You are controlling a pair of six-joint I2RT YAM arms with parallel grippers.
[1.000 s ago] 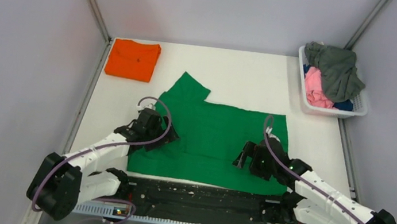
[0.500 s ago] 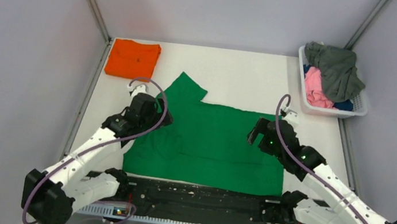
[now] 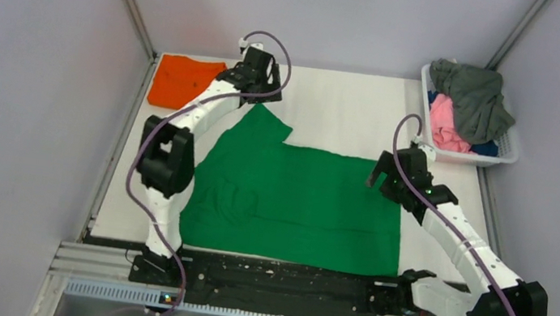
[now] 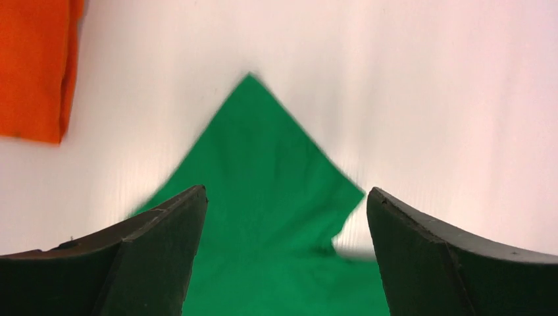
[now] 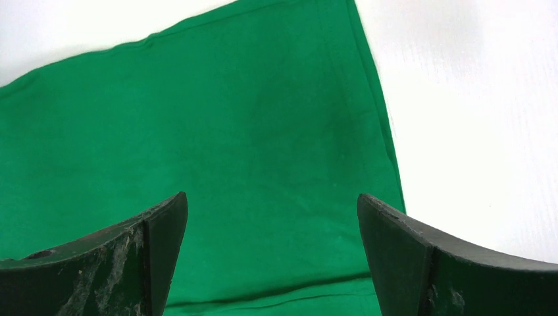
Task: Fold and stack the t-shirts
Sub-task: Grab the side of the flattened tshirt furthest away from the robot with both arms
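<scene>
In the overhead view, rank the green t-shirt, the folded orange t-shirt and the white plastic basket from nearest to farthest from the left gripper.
From the left gripper:
1. Bright green cotton t-shirt: middle of the table, its sleeve tip right by the gripper.
2. Folded orange cotton t-shirt: far left corner, a little to the gripper's left.
3. White plastic basket: far right edge, across the table.

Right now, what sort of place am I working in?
Probably a lab test cell, not a home laundry: bare grey panel walls on metal posts box in a white table, with a left arm and right arm bolted along its near edge, plus a basket.
</scene>
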